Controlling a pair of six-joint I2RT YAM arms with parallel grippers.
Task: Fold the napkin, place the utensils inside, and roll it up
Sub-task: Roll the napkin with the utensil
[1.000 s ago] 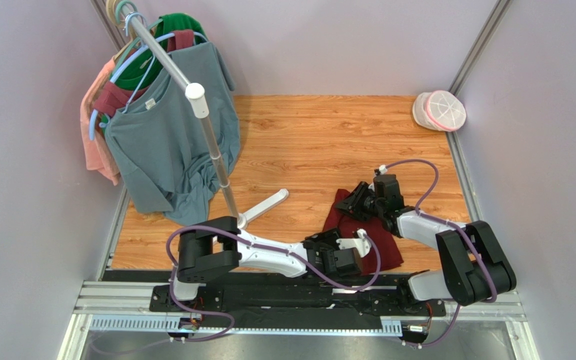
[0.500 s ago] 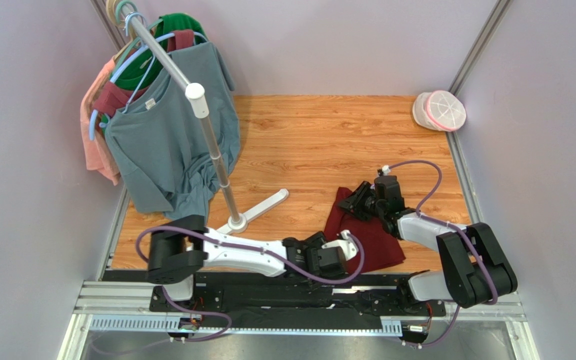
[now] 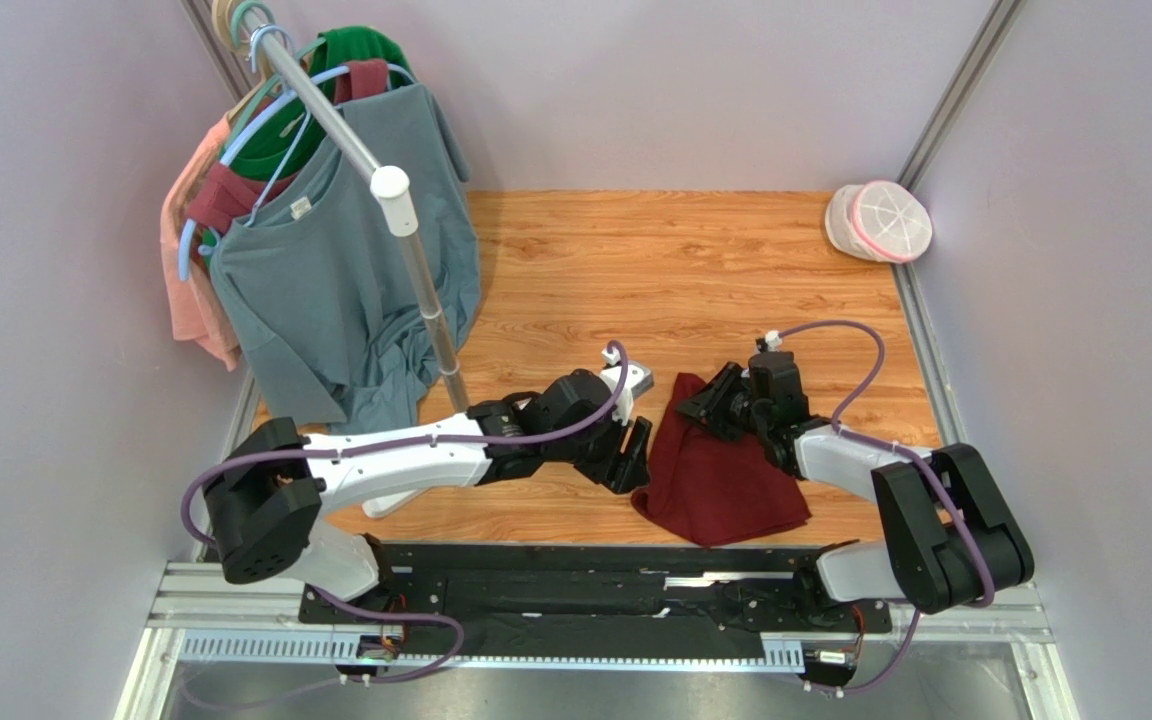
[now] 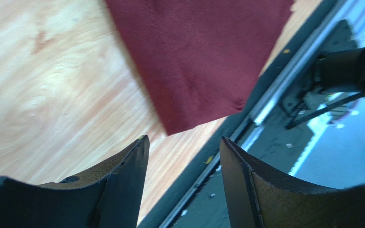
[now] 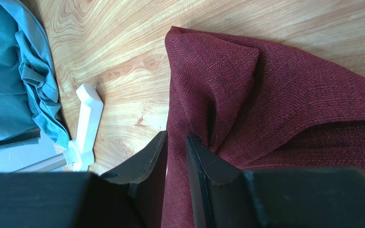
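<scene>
Right wrist view: right gripper (image 5: 176, 136) is part open at the maroon napkin (image 5: 275, 95); left gripper (image 4: 184, 142) hangs parted and empty, the napkin's corner just beyond its fingertips.

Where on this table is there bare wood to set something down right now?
The far middle of the table, between the hanging shirts and the round container, is bare. Crowded: the near centre, where the left gripper and right gripper are at the napkin, beside the rack base.

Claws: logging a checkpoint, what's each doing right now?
Left claw: open, holding nothing.
Right claw: part open at the napkin.
</scene>
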